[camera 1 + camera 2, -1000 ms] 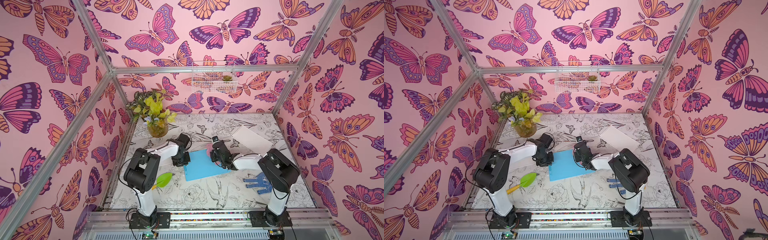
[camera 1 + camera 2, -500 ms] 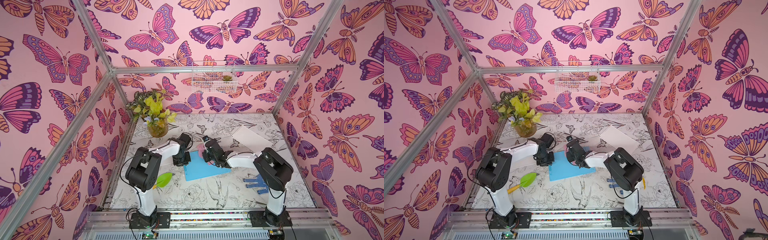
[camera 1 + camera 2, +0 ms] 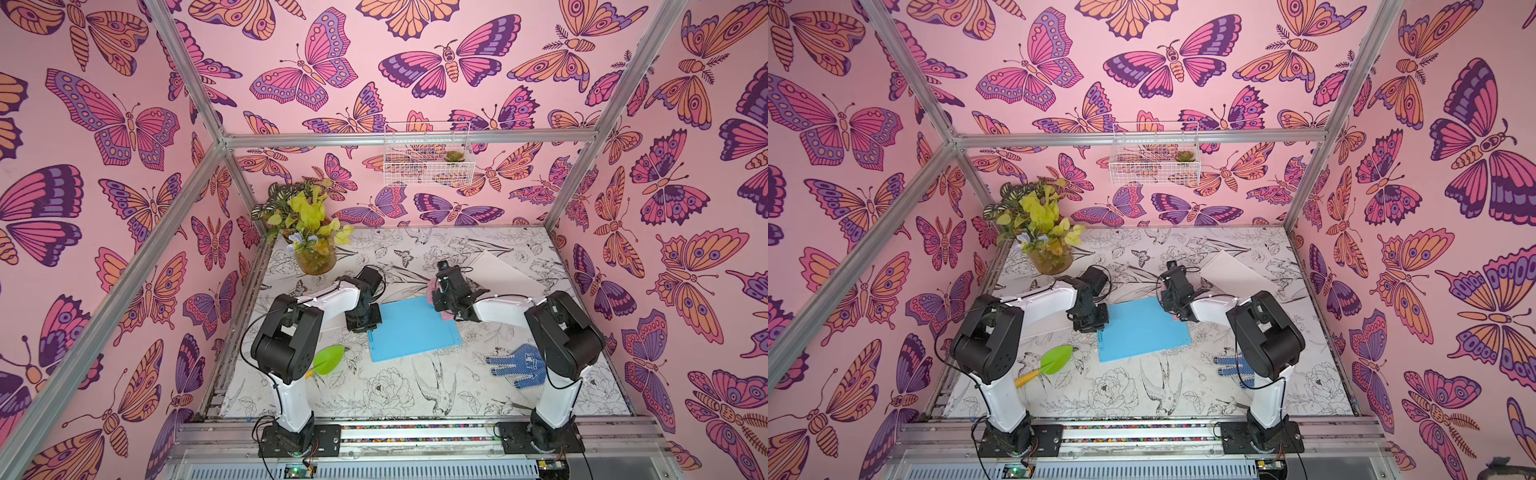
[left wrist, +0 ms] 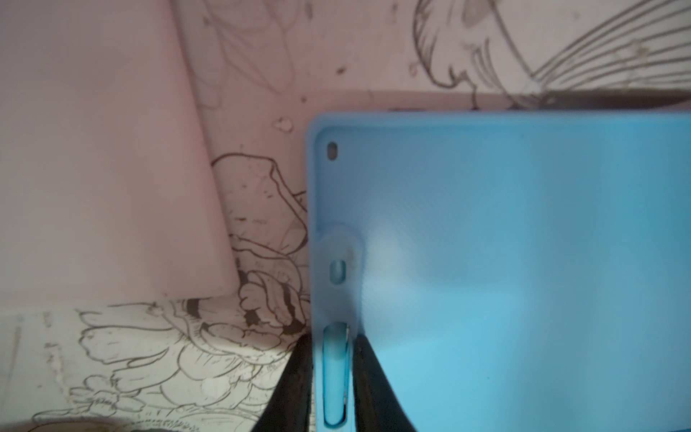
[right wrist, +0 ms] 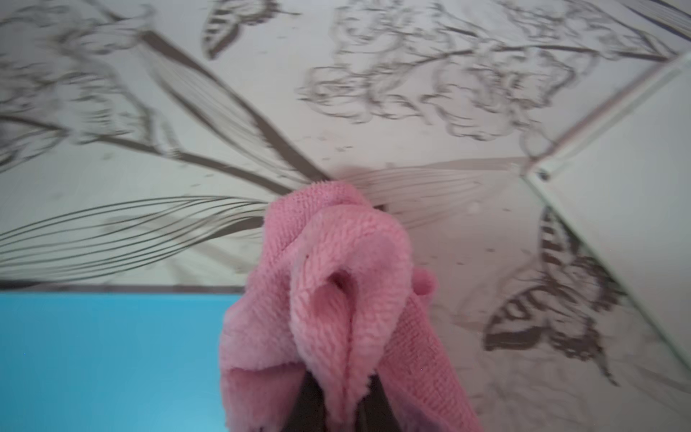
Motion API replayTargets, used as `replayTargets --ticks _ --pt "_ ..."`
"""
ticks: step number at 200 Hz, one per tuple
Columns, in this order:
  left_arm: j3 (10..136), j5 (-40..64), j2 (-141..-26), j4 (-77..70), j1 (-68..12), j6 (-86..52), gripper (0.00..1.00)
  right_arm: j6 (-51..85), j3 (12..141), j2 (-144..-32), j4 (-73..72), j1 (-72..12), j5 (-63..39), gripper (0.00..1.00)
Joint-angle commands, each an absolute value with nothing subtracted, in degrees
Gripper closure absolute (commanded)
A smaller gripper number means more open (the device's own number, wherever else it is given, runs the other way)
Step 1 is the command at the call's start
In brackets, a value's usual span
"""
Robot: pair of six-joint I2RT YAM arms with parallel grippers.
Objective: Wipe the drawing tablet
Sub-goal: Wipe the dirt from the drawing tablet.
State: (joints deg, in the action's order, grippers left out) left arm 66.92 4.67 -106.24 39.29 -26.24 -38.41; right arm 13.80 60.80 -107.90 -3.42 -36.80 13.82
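Nearest, a blue dotted glove lies by the right arm's base and a green trowel by the left arm's, both clear of the work. Mid-counter, the drawing tablet lies flat. The left gripper steadies it, jaws pinching its edge. The right gripper has its jaws pressed on a pink cloth at the tablet's far corner, half off the rim. Wiping looks under way, with most of the face likely left. Beyond, a white board, potted plant and wire basket hinder nothing.

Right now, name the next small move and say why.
Probably sweep the right gripper, shut on the pink cloth, across the drawing tablet toward the left gripper, which grips the opposite edge; the cloth sits only at the tablet's corner.
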Motion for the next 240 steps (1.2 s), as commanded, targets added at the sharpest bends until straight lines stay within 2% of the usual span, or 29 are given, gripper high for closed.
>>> replayTargets --ticks 1,13,34,60,81,104,120,141,164,180,222,240 --pt "64.60 5.51 -111.18 40.53 -26.54 -38.85 0.78 13.69 66.09 -111.82 -1.49 -43.36 11.82 1.00" --pt "64.64 5.62 -111.21 40.46 -26.54 -39.09 0.78 16.40 66.94 -112.41 0.57 -41.86 13.56 1.00" --pt "64.45 5.54 -110.90 40.27 -26.59 -39.24 0.79 19.21 63.31 -109.95 3.32 -34.34 13.86 1.00" --pt "64.10 5.62 -110.78 40.05 -26.54 -39.57 0.79 14.98 56.97 -104.72 3.01 -28.65 13.46 1.00" --pt "64.09 5.62 -110.65 39.92 -26.54 -39.64 0.79 11.99 56.13 -103.60 0.07 -33.25 10.33 1.00" --pt "64.13 5.61 -110.65 39.88 -26.54 -39.64 0.79 10.51 59.60 -105.98 -3.17 -43.56 8.05 1.00" --pt "64.11 5.89 -110.79 39.91 -26.55 -39.66 0.79 13.53 61.23 -107.34 -2.00 -45.45 11.77 1.00" --pt "63.81 5.89 -110.58 39.88 -26.54 -40.02 0.79 17.62 58.86 -105.81 2.34 -39.33 14.62 1.00" --pt "63.41 5.71 -110.39 39.64 -26.59 -40.21 0.79 17.71 51.25 -99.06 4.02 -30.47 16.69 1.00" --pt "63.20 5.75 -110.30 39.60 -26.54 -40.31 0.79 15.08 46.72 -94.73 2.17 -28.75 14.12 1.00" --pt "63.26 5.97 -110.04 39.55 -26.54 -40.81 0.79 17.58 50.14 -97.94 -1.12 -44.72 11.40 1.00" --pt "63.23 6.48 -110.20 39.55 -26.54 -40.96 0.79 20.75 51.67 -99.73 0.31 -47.61 14.87 1.00"
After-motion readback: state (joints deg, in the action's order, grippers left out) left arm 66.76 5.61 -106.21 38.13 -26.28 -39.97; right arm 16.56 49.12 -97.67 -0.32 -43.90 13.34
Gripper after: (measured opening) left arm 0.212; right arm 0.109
